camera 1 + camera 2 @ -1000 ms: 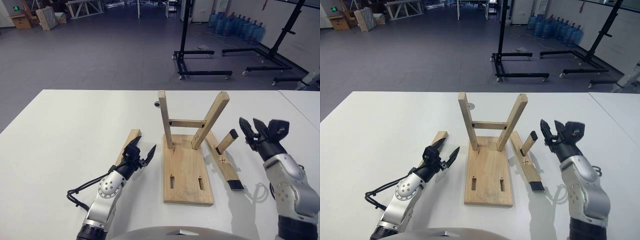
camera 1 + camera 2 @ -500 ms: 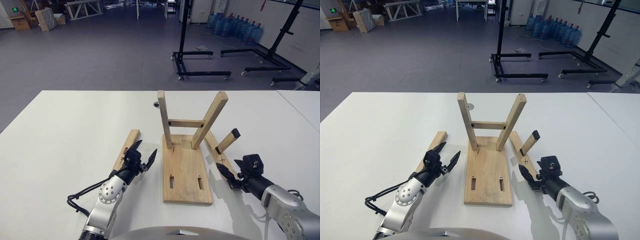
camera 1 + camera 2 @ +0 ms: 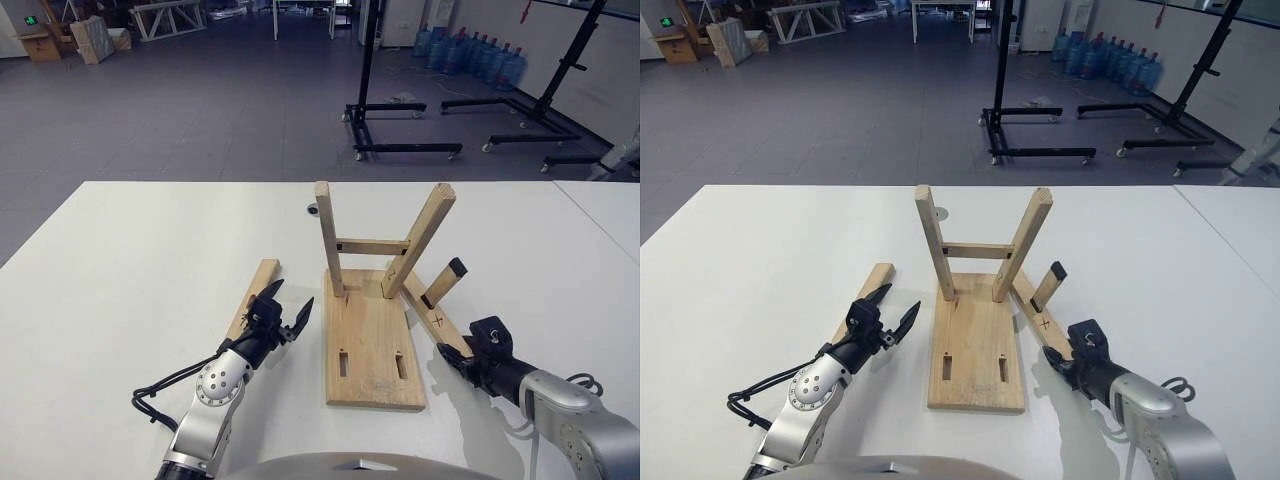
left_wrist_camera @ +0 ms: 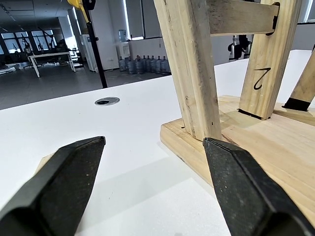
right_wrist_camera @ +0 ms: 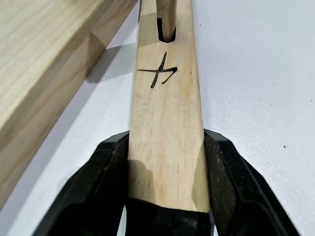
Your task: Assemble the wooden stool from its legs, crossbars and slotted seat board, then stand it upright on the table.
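Note:
The slotted seat board (image 3: 372, 345) lies flat on the table's middle. Two legs (image 3: 330, 240) stand in its far slots, joined by a crossbar (image 3: 373, 246). A third leg (image 3: 434, 315), marked with a cross, lies just right of the board with a short crossbar (image 3: 444, 284) sticking up from it. My right gripper (image 3: 462, 356) is shut on this leg's near end; its fingers (image 5: 106, 187) press both sides of the leg (image 5: 165, 113). A loose leg (image 3: 253, 297) lies left of the board. My left gripper (image 3: 283, 318) stands open between that leg and the board (image 4: 256, 147), holding nothing.
The white table (image 3: 130, 260) has bare room on its left, far side and right. A small round hole (image 3: 313, 209) sits in the tabletop behind the stool. Black wheeled stands (image 3: 405, 110) are on the floor beyond the table.
My right arm came down from a raised position to the marked leg's near end and closed on it; the leg shifted a little. The left gripper has barely moved.

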{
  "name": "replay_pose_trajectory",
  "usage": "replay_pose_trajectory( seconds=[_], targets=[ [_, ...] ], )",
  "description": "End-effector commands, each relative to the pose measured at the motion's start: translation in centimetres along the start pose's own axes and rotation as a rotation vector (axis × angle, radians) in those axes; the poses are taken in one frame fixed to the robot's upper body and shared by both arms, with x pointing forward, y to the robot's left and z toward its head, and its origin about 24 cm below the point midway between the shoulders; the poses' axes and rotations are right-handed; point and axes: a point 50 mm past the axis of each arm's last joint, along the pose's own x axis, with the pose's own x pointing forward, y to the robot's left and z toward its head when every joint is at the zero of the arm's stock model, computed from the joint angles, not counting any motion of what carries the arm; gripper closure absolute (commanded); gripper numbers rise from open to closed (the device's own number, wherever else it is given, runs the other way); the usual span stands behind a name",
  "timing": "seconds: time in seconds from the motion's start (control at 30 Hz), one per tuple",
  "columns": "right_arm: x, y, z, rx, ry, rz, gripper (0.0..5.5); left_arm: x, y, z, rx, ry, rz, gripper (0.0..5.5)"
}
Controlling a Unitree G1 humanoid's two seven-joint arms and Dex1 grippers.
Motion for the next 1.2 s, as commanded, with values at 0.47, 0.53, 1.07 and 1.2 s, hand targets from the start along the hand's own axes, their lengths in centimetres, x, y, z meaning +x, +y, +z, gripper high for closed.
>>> replay_pose_trajectory(
  seconds=[0.47,0.53,1.07,1.2],
  targets=[
    [2.3,-3.5,6.9,0.492,-0.877,0.209,3.45,2.2,3.2,2.9,-0.132,-0.149,-0.035,1.85],
    [1.8,-3.7,7.8,0.515,-0.968,0.273,3.45,2.3,3.5,3.3,-0.170,-0.170,-0.047,1.85],
    [-3.6,3.6,11.6,0.375,-0.934,1.138,3.45,0.5,4.0,7.5,-0.558,-0.249,-0.526,1.85],
    [-2.3,5.1,10.1,0.315,-0.790,1.198,3.45,-1.6,4.6,10.4,-0.843,-0.349,-0.794,1.85]
  ],
)
